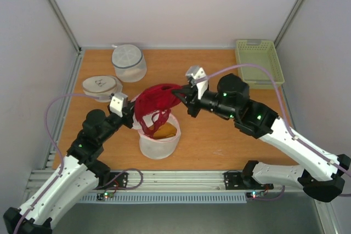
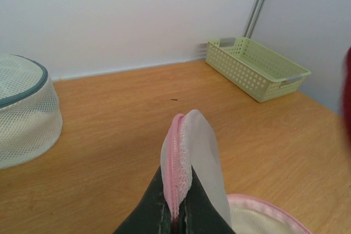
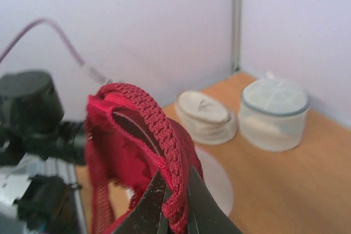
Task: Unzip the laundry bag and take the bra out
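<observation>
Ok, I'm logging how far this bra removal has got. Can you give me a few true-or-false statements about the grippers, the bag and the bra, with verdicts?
1. The right gripper is shut on dark red fabric of the bra. True.
2. The bra is completely out of the laundry bag. False: its red straps hang down into the open bag.
3. The left gripper pinches the bag's flap at its pink zipper edge. True.
4. The bra lies in the green basket. False: it hangs between the right gripper and the bag, well apart from the basket in the far right corner.
</observation>
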{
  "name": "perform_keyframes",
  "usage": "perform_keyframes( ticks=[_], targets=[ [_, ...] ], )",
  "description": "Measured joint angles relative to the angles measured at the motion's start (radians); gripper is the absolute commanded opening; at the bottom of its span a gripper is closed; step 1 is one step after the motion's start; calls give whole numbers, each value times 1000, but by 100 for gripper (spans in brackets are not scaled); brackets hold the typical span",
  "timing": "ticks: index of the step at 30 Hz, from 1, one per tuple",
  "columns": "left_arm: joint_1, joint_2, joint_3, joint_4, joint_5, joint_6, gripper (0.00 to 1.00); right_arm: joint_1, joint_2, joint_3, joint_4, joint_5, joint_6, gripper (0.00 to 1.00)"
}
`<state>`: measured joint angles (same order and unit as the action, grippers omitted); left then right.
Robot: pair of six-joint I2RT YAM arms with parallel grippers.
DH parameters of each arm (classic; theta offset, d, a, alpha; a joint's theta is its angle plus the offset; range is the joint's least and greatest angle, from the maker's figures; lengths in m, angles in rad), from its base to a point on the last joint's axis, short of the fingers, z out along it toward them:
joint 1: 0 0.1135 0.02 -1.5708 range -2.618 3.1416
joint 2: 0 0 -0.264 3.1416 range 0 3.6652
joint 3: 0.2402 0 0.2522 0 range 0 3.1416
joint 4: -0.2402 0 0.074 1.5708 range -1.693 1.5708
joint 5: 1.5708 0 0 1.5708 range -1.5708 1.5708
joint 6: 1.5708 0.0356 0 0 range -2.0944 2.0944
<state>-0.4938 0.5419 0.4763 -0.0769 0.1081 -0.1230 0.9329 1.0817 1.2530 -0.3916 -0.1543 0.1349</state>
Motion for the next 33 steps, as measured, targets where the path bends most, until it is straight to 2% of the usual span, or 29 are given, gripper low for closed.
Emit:
perform_keyframes(
  ticks=[4,10,18,21,27,33],
  targets=[
    [0,0,-1,0,0,1,1,-54,-14,74,5,65,-19,1],
    [2,-7,-2,0,0,1,1,-168,10,186,-32,282,-69,1],
    [2,-18,-5,0,0,1,1,-419,200,204,-40,504,-150,1],
    [5,-24,-8,0,1,1,1,-501,254,142,30,587,-179,1],
    [8,-27,-10,0,5,0,1,-644,380,-9,315,812,-329,1],
    [13,-27,-13,0,8,-1,1,-774,504,-58,547,906,-460,1]
  ],
)
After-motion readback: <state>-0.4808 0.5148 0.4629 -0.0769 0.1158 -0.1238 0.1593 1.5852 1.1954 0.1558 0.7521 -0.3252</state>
